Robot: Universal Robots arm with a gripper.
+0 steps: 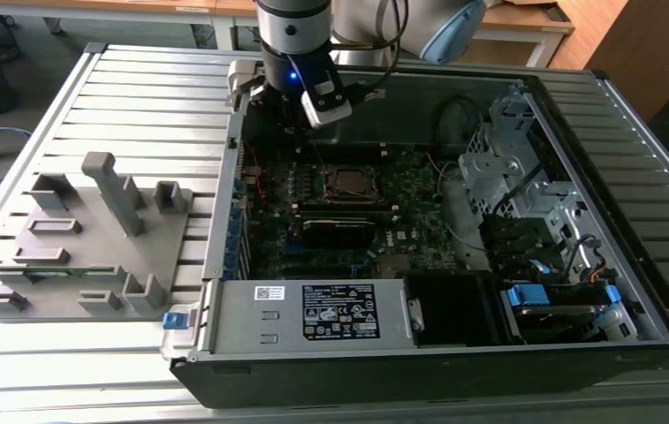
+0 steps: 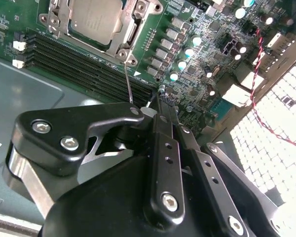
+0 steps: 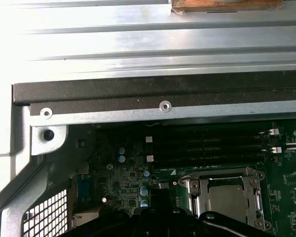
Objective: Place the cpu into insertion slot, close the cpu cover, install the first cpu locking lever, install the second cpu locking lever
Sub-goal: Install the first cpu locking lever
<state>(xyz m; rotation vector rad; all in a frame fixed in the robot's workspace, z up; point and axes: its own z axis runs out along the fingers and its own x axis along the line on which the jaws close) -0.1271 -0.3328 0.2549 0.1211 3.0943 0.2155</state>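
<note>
Checking the gripper (image 2: 164,101) in the second wrist view: how do the jaws stand?
— Together, tips meeting close over the green circuit board (image 2: 207,44). Nothing shows between them. The free end of a thin wire locking lever (image 2: 129,81) lies just beside the tips; contact cannot be confirmed.
— Location of the cpu (image 2: 93,19)?
— Seated in the insertion slot (image 3: 219,173), silver top facing up. The cpu cover (image 2: 129,33) lies flat over it, framing the top. The lever runs from the slot's corner toward the gripper, crossing the long black memory slots (image 2: 79,59).
— Beyond the board?
— In the exterior view the arm reaches down into the open computer case (image 1: 429,375). A labelled power supply (image 1: 239,314) sits at the case's near edge. On the exterior view's left, a grey fixture (image 1: 87,238) stands on the slatted tabletop (image 1: 133,97), beside the case.
</note>
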